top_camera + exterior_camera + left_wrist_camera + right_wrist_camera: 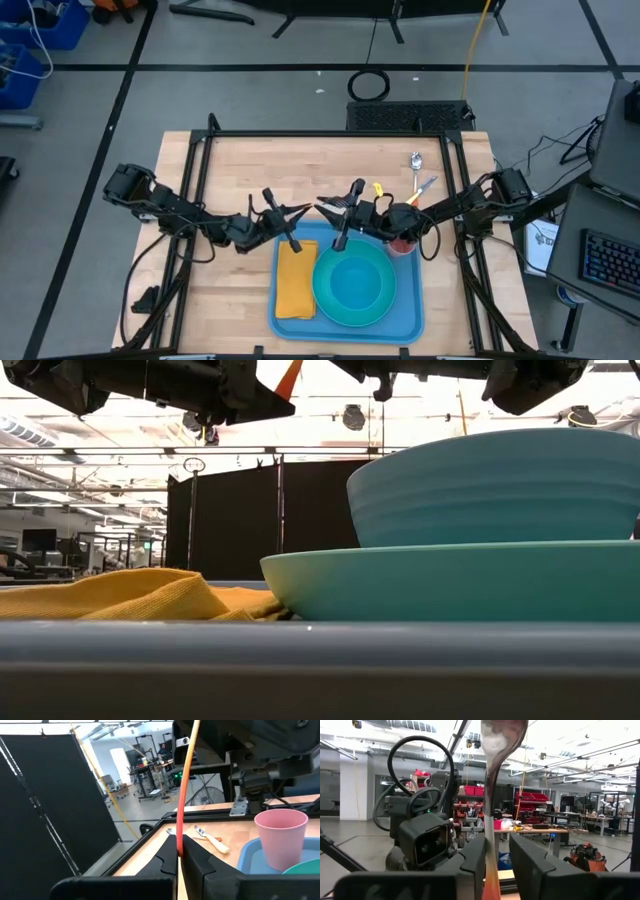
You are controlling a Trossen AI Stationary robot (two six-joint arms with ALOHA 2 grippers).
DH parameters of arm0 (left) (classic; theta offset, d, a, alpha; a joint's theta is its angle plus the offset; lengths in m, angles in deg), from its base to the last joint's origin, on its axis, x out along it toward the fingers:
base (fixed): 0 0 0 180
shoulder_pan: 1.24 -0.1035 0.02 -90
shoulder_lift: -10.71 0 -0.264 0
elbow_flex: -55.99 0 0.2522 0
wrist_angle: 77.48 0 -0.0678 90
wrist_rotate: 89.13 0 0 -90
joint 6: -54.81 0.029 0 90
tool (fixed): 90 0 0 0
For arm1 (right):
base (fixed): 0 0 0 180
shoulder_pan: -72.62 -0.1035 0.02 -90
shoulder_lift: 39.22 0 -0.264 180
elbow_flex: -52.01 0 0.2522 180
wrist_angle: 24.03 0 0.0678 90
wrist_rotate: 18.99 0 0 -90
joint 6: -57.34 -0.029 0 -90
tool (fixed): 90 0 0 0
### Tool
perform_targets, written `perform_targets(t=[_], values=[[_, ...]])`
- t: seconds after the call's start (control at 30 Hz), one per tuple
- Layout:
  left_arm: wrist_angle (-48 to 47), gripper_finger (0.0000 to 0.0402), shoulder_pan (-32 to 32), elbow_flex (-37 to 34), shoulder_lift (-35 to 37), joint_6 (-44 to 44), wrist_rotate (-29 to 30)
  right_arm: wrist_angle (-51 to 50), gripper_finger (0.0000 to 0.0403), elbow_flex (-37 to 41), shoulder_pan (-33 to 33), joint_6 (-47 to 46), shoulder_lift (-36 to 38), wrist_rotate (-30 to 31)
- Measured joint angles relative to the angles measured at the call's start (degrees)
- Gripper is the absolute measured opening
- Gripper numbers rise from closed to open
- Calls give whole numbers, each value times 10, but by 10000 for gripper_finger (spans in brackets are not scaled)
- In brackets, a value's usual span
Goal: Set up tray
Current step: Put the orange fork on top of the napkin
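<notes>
Blue plastic tray [345,325]: it sits at the near edge of your wooden table [240,165], at six o'clock from the table's centre. On it, near to far, lie a folded yellow cloth [296,283] on its nine o'clock side, a round teal plate [352,290] with a small blue bowl [495,485] stacked on it in the middle, and a pink cup [280,837] at its far two o'clock corner.

Just beyond the tray's far rim, your two grippers meet nose to nose. Your left gripper [178,851], at ten o'clock from the plate, has its fingers pressed together on a thin orange-red utensil handle [184,785]. Your right gripper [495,855], at twelve o'clock from the plate, has its fingers parted a little, with a metal spoon [492,775] standing upright between them; you cannot tell whether they are gripping it or only flanking it. This looks like a handover between the arms.

Farther off, at one o'clock on the table, another spoon [415,162] and a pale-handled utensil [425,186] lie on the bare wood.

Expect the tray to be stiff, light and rather slippery. If you must shift it, pinch the raised rim on a long side, away from the dishes; the load is likely to slide if it tilts.
</notes>
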State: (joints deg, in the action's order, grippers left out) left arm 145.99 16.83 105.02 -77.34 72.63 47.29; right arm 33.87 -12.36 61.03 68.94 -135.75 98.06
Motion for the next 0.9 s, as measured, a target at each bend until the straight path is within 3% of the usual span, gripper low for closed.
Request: perform_targets(t=[0.37, 0.6, 0.9], values=[[2, 5, 1, 0, 0, -15, 31, -1, 146, 0, -16, 32, 0, 5], [34, 5, 5, 0, 0, -20, 32, -1, 175, 0, -53, 109, 0, 5], [54, 5, 26, -1, 21, -67, 27, 5, 168, 0, -120, 235, 3, 136]])
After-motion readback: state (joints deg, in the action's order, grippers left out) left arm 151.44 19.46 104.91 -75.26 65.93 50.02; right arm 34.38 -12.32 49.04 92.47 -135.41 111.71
